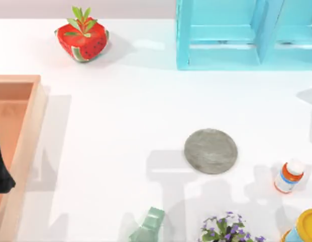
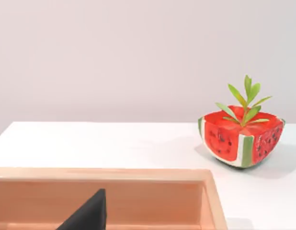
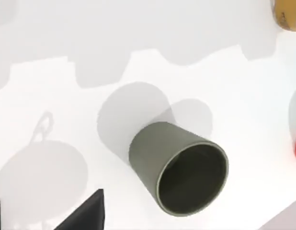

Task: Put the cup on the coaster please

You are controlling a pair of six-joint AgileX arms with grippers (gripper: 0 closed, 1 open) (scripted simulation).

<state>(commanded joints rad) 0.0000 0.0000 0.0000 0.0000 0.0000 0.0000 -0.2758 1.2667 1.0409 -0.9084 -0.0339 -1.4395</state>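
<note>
The coaster (image 1: pixel 210 150), a flat round grey disc with a mottled surface, lies bare on the white table right of centre. The cup (image 3: pixel 179 167), dull grey-green with tapered sides and no handle, stands on the white table in the right wrist view, its mouth open and empty. My right gripper (image 3: pixel 85 215) hangs above the cup and apart from it, with a dark part at the picture's edge. My left gripper (image 1: pixel 2 174) is parked at the table's left edge over the wooden tray (image 1: pixel 24 141), and it also appears as a dark tip (image 2: pixel 88 215).
A watermelon-patterned planter (image 1: pixel 83 38) sits at the back left and a turquoise shelf (image 1: pixel 237 35) at the back right. Along the front stand a pale mint-green angular object (image 1: pixel 148 227), a purple-flowered plant (image 1: pixel 227 229), a small bottle (image 1: pixel 289 176) and a yellow-lidded container (image 1: pixel 305 227).
</note>
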